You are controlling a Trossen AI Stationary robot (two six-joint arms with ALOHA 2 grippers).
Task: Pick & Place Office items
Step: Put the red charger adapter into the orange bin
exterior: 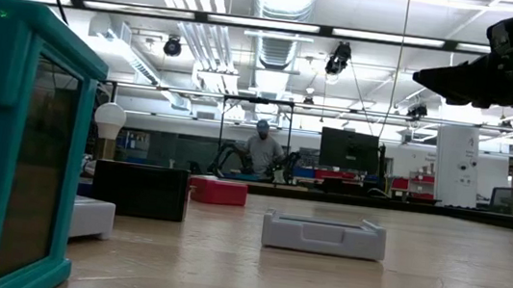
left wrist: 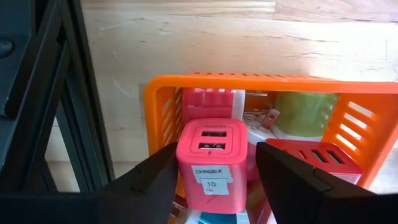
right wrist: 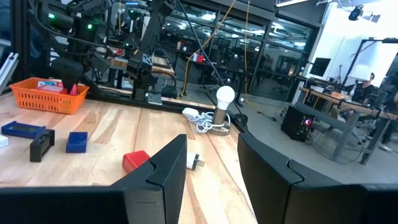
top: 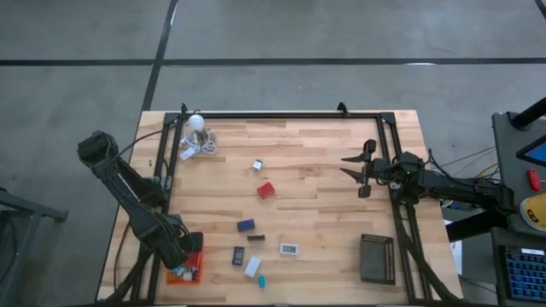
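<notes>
My left gripper (left wrist: 217,155) points straight down over the orange tray (left wrist: 267,81) at the table's near left corner (top: 183,273). It is open, with a pink charger block (left wrist: 211,134) between its fingers. The block stands upright in the tray among a green piece (left wrist: 305,112) and a red piece (left wrist: 317,158). Several office items lie on the table's middle: a red one (top: 266,190), a navy one (top: 246,225), a white one (top: 288,249) and a teal one (top: 262,280). My right gripper (top: 351,167) hovers level at the right, open and empty (right wrist: 211,149). My left gripper comes from above with a finger on either side of the pink block. One finger (left wrist: 163,171) lies right at the block's side (left wrist: 181,168); I cannot tell whether it touches. The other finger (left wrist: 280,168) stands clear of the block by a visible gap.
A black ribbed tray (top: 376,257) sits at the near right. A white bulb (top: 196,122) with a coiled cord (top: 192,149) stands at the far left. A black frame (top: 281,115) runs along the table's far edge and sides. In the low view, a teal piece (exterior: 6,135) looms close.
</notes>
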